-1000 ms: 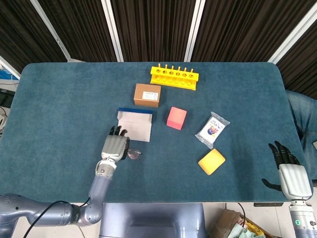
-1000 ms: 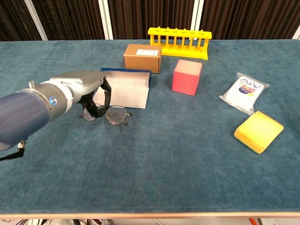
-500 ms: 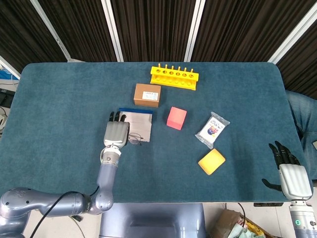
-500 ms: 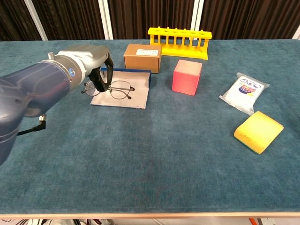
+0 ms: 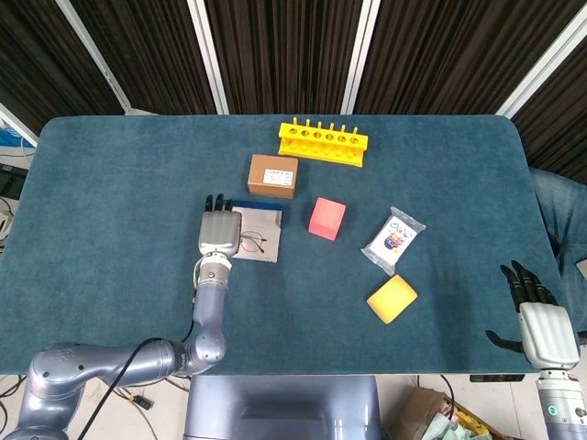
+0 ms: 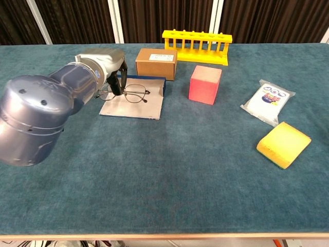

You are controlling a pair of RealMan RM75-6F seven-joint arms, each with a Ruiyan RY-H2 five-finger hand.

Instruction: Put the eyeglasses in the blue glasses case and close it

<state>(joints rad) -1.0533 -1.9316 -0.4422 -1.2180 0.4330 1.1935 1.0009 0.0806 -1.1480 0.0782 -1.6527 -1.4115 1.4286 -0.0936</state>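
The blue glasses case [image 5: 258, 233] [image 6: 134, 100] lies open at the table's middle left, pale grey inside with a blue far rim. My left hand [image 5: 218, 231] [image 6: 105, 63] hovers over the case's left side and holds the thin wire eyeglasses [image 5: 251, 243] [image 6: 129, 93] by the bridge between the lenses. The lenses hang just above the case's lining. My right hand [image 5: 536, 316] hovers open at the table's near right edge, far from the case; the chest view does not show it.
Behind the case stands a brown cardboard box [image 5: 273, 175]. A pink cube [image 5: 326, 218], a white packet [image 5: 394, 239] and a yellow sponge [image 5: 392, 299] lie to the right. A yellow tube rack [image 5: 324, 143] stands at the back.
My left hand has carried the eyeglasses from the cloth in front of the case up and back over the open case. The right hand has stayed put.
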